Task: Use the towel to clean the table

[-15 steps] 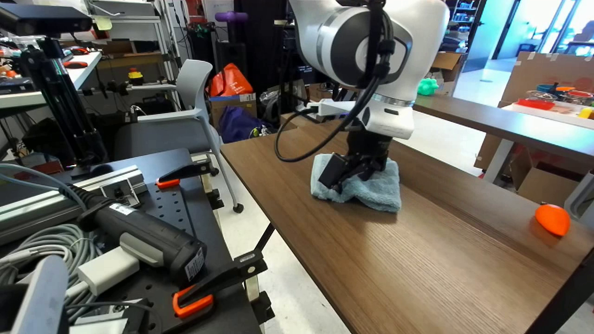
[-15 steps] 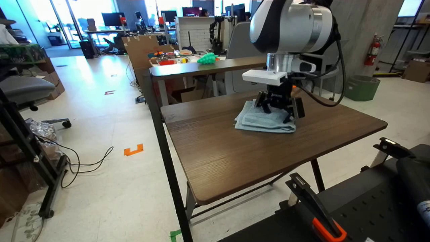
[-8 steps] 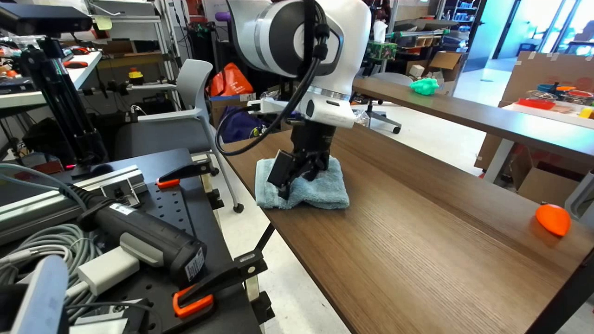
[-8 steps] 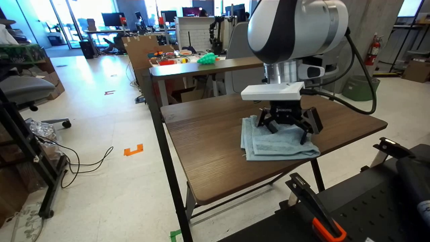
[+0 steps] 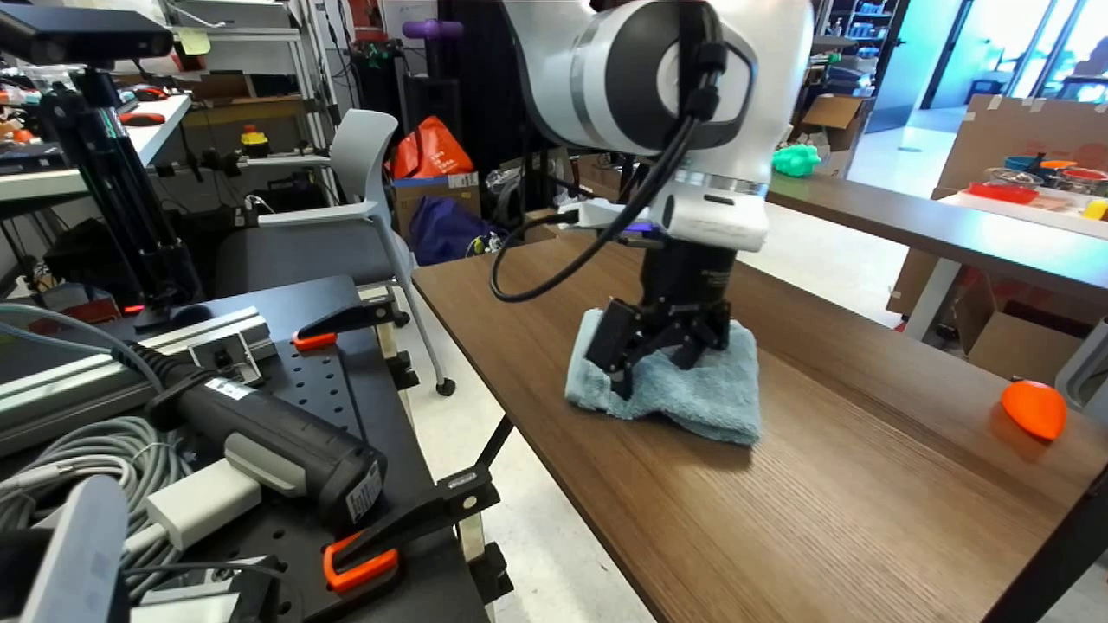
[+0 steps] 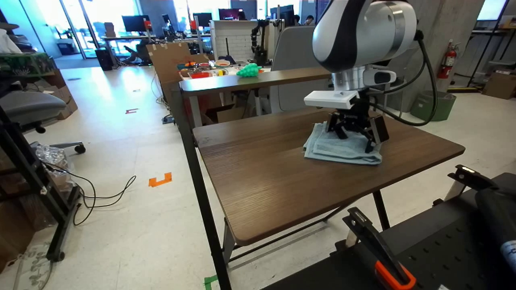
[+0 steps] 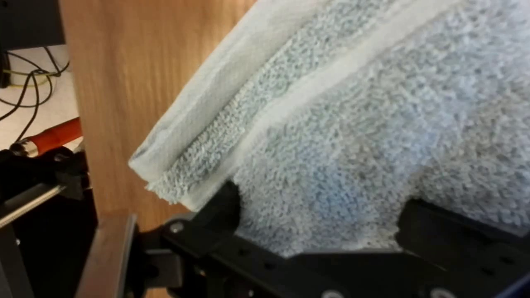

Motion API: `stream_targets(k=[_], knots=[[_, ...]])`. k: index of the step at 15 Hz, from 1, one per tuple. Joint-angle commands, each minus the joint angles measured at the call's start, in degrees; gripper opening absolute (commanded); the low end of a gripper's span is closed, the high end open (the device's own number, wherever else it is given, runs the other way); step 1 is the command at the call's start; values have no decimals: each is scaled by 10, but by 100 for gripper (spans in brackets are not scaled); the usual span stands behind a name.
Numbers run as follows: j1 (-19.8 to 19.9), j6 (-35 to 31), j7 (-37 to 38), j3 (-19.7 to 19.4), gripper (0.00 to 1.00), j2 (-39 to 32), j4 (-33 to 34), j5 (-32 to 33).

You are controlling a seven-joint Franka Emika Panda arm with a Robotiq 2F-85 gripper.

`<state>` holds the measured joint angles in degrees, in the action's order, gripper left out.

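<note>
Windows (image 6: 115,11) blown out; wrist view slightly blurred.

An exterior view looks down across a black cart (image 5: 316,381) at the lower left and along the bench (image 5: 831,484) at right. In an exterior view with floor (image 6: 114,153) at left, the cart sits at lower right, and the viewpoint is set back enough to take in nearly the whole bench from above. Both share the bench, cloth (image 6: 330,152) and end effector (image 6: 355,141). The wrist view faces down, so near that the cloth overruns the upper right.
</note>
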<state>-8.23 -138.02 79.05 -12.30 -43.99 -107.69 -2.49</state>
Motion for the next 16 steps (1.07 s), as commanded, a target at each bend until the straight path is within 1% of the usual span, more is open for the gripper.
stream_targets(k=[1,4,5,6,7,9,12,13,14,15,16], knots=[[46,30,44,-10,100,-64,100,-25],[72,64,76,-5,100,-92,151,-38],[71,77,70,-1,100,-88,145,-32],[62,74,59,1,100,-81,125,-17],[47,62,39,5,100,-62,84,2],[24,15,17,7,100,-27,5,31],[-15,-23,4,0,100,7,-65,79],[-23,-14,6,-6,100,6,-62,96],[-27,-8,23,-14,100,4,-56,102],[-24,14,35,-20,100,-2,-41,101],[-22,18,49,-28,100,-6,-33,100]])
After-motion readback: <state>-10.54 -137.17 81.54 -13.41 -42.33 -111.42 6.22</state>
